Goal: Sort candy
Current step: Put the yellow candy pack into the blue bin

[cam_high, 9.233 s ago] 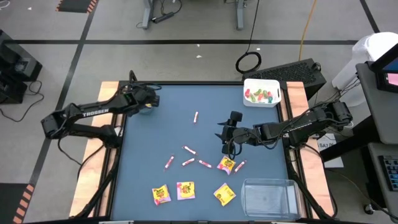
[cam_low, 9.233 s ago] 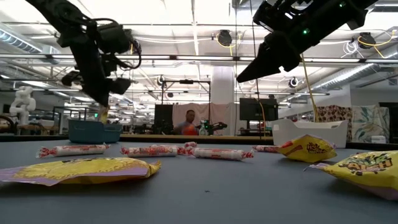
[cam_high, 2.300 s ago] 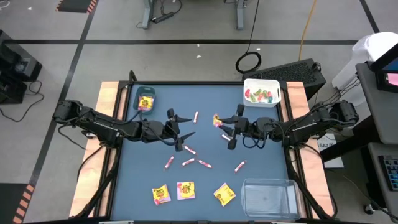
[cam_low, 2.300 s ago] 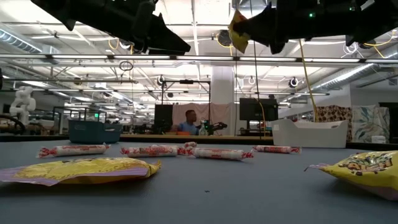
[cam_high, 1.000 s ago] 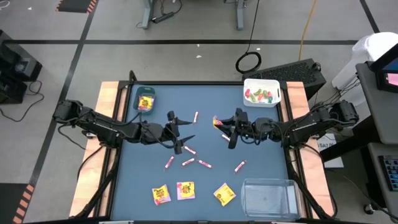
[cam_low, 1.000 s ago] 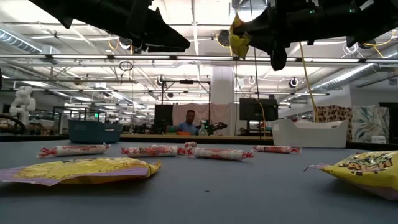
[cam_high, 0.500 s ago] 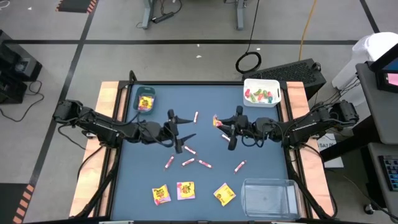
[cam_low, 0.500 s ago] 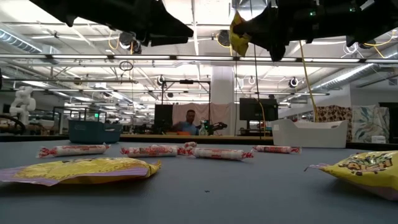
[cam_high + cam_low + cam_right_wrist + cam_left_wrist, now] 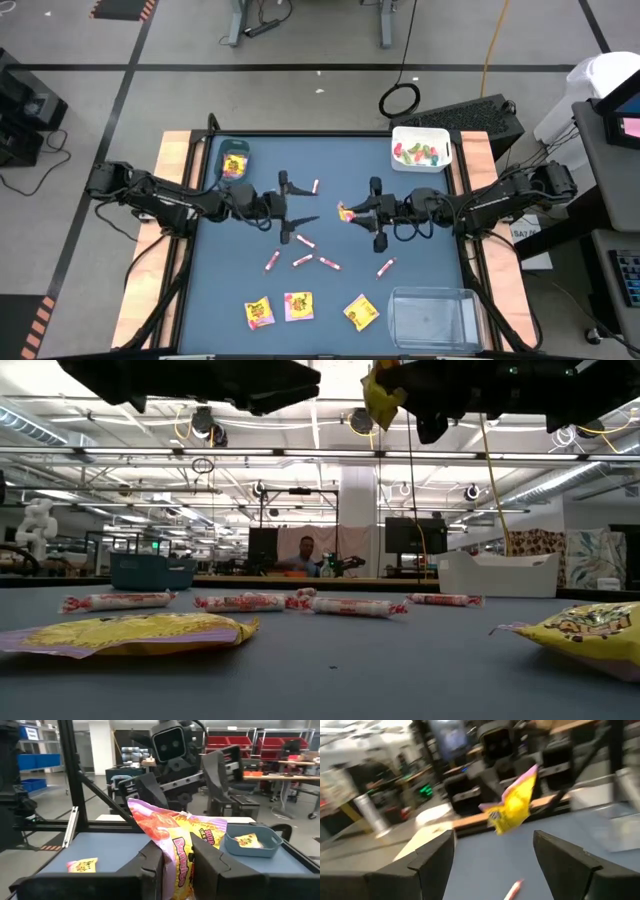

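**Mid-air handoff lining up over the table**

Over the last several seconds the two arms have turned to face each other. The right gripper has lifted its yellow packet over the table's middle and stays clamped on it, held up in the air. The left gripper now points straight at it with fingers spread wide and nothing in them. We'd guess a pass to the left arm, since the teal bin on its side already holds a matching packet.

Writing: the held packet shows bold red lettering in the right wrist view, but we can't read it. The sticks and three more packets lie on the mat.
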Available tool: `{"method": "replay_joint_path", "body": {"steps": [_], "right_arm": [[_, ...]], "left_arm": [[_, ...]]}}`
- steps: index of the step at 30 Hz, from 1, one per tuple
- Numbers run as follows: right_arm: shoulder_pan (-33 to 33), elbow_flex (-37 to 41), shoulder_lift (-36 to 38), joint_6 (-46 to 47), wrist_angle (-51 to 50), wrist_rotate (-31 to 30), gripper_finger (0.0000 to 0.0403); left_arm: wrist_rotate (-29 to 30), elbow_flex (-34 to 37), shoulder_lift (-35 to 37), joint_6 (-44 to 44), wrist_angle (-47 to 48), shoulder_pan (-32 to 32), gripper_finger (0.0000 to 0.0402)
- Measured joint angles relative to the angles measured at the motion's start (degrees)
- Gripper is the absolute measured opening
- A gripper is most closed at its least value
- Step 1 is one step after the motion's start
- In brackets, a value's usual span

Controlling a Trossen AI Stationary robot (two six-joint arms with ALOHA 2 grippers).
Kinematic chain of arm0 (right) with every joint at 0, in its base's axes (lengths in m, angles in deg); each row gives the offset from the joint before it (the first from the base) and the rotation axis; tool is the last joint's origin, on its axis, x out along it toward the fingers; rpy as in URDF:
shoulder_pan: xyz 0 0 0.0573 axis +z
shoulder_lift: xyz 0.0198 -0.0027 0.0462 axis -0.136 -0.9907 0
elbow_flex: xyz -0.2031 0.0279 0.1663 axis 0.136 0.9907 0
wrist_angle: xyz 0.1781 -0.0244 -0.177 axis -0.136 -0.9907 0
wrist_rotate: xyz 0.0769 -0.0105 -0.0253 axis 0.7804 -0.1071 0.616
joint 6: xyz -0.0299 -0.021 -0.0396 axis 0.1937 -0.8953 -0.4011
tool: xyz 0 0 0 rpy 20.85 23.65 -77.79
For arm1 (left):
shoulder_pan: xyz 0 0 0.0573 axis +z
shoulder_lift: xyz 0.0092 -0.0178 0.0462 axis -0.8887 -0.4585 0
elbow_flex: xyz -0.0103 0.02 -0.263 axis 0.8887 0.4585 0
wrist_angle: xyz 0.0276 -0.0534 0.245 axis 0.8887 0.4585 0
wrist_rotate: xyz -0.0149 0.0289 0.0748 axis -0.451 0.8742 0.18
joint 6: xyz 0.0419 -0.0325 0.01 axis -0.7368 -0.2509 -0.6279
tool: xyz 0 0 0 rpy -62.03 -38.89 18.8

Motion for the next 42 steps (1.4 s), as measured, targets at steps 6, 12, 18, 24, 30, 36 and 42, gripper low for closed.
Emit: {"method": "replay_joint_path", "body": {"steps": [6, 12, 18, 24, 30, 36, 42], "right_arm": [[0.0, 0.0, -0.2, -0.6, 0.0, 0.3, 0.0066], [0.0, 0.0, -1.4, -0.6, 0.3, 0.1, 0.0066], [0.0, 0.0, -1.7, -0.4, 0.1, 0.1, 0.0066], [0.0, 0.0, -1.8, -0.2, -0.2, 0.1, 0.0066], [0.0, 0.0, -1.8, 0.3, -0.2, 0.3, 0.0066], [0.0, 0.0, -1.8, 0.9, -0.2, 0.0, 0.0066], [0.0, 0.0, -1.7, 1.2, -1.6, -3.0, 0.0105]], "left_arm": [[-8.8, -1.5, -4.6, 0.0, -5.6, 2.5, 0.0278], [-10.8, -6.6, -10.7, 0.0, -6.0, 4.6, 0.0316], [-16.8, -10.5, -15.3, -3.0, -4.7, 5.3, 0.0341], [-19.2, -11.7, -17.3, -7.0, -1.7, 5.3, 0.0313], [-19.1, -11.8, -17.3, -7.9, -2.6, 5.3, 0.0241], [-19.2, -11.8, -17.3, -7.9, -3.2, 5.5, 0.0152], [-18.9, -11.8, -17.3, -7.4, -2.5, 6.1, 0.0088]]}}
